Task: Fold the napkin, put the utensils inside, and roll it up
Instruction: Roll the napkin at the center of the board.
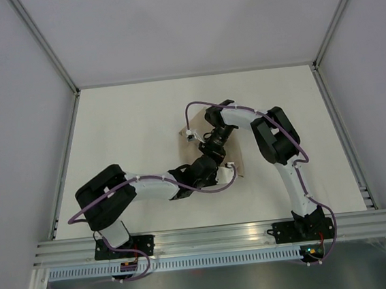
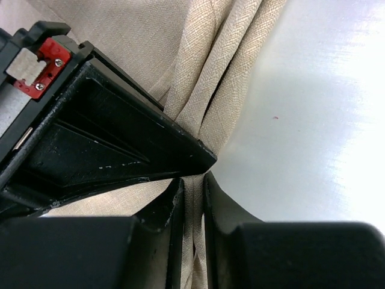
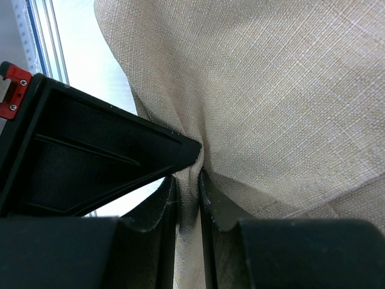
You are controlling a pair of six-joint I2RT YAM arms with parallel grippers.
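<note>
The tan napkin (image 1: pixel 186 137) lies near the middle of the table, mostly hidden under the two arms, with one corner showing at the near right. My left gripper (image 1: pixel 207 168) is shut on a bunched fold of the napkin (image 2: pixel 204 66), and the cloth runs up between its jaws (image 2: pixel 192 183). Just behind it, my right gripper (image 1: pixel 211 145) is also shut on the napkin (image 3: pixel 271 90), pinching a gathered ridge of fabric (image 3: pixel 187 180). The two grippers are close together over the cloth. The utensils are out of view.
The white table (image 1: pixel 130 130) is walled on the left, back and right. An aluminium rail (image 1: pixel 215 236) runs along the near edge and carries both arm bases. Purple cables loop along each arm.
</note>
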